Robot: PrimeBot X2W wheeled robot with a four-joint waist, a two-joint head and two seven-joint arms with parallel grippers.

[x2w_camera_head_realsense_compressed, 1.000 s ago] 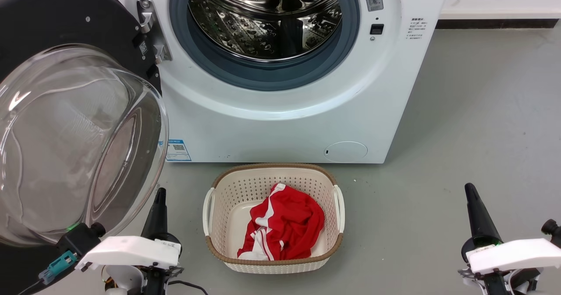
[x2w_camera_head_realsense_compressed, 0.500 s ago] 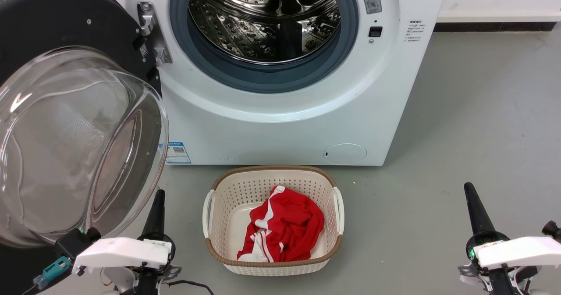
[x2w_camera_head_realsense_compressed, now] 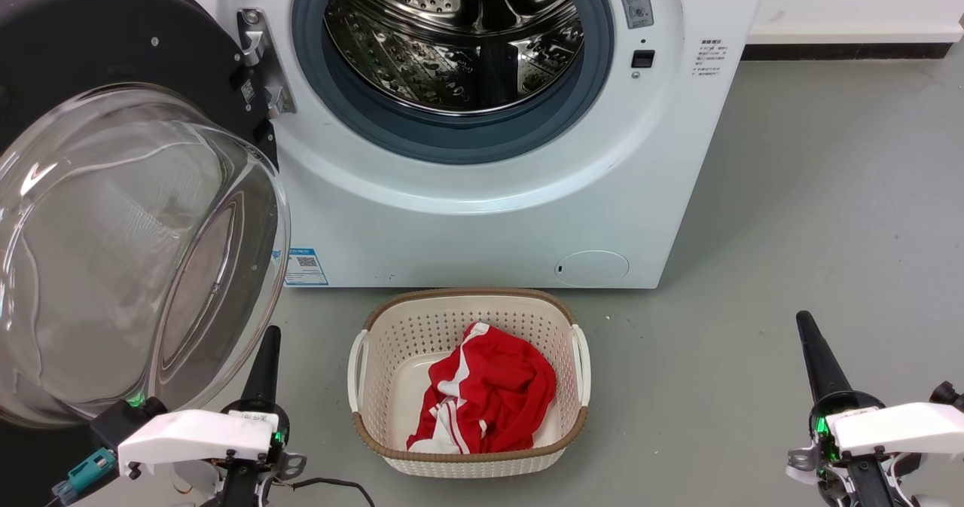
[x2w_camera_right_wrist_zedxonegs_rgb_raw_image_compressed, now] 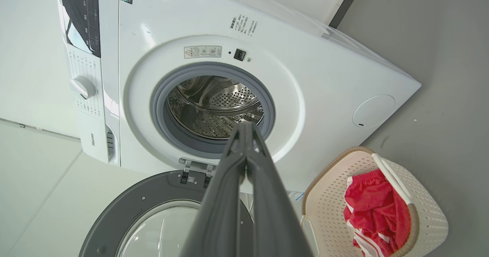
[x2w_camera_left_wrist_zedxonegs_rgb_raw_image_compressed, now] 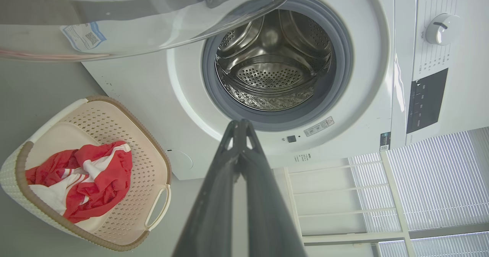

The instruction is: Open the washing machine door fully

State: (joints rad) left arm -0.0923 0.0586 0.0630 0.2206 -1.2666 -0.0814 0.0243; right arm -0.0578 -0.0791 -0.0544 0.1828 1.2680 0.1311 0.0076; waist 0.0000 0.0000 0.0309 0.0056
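The washing machine door (x2w_camera_head_realsense_compressed: 128,228) stood swung out just left of the left gripper (x2w_camera_head_realsense_compressed: 270,337), whose fingers (x2w_camera_head_realsense_compressed: 262,371) were pressed together, empty. The right gripper (x2w_camera_head_realsense_compressed: 806,325), well apart, matched it. Door and left claw looked untouching, though the glass blurred that. A careless left-arm sweep could knock the door back toward closing.

**A:** What's on my feed besides the job itself?

**B:** On my head camera I see a cream perforated basket (x2w_camera_head_realsense_compressed: 467,294) on the grey floor (x2w_camera_head_realsense_compressed: 791,190), just in front of the white machine body (x2w_camera_head_realsense_compressed: 482,228). A red-and-white garment (x2w_camera_head_realsense_compressed: 489,386) is bunched inside it.

**A:** And the machine front?

**B:** I've got a steel drum (x2w_camera_head_realsense_compressed: 452,32) ringed by a grey seal (x2w_camera_head_realsense_compressed: 452,142), with a blue sticker (x2w_camera_head_realsense_compressed: 304,262) low on the left and a round cap (x2w_camera_head_realsense_compressed: 593,267) low on the right. My left wrist camera catches a white dial (x2w_camera_left_wrist_zedxonegs_rgb_raw_image_compressed: 439,28) and a white rack (x2w_camera_left_wrist_zedxonegs_rgb_raw_image_compressed: 336,199) beside slatted blinds (x2w_camera_left_wrist_zedxonegs_rgb_raw_image_compressed: 439,173).
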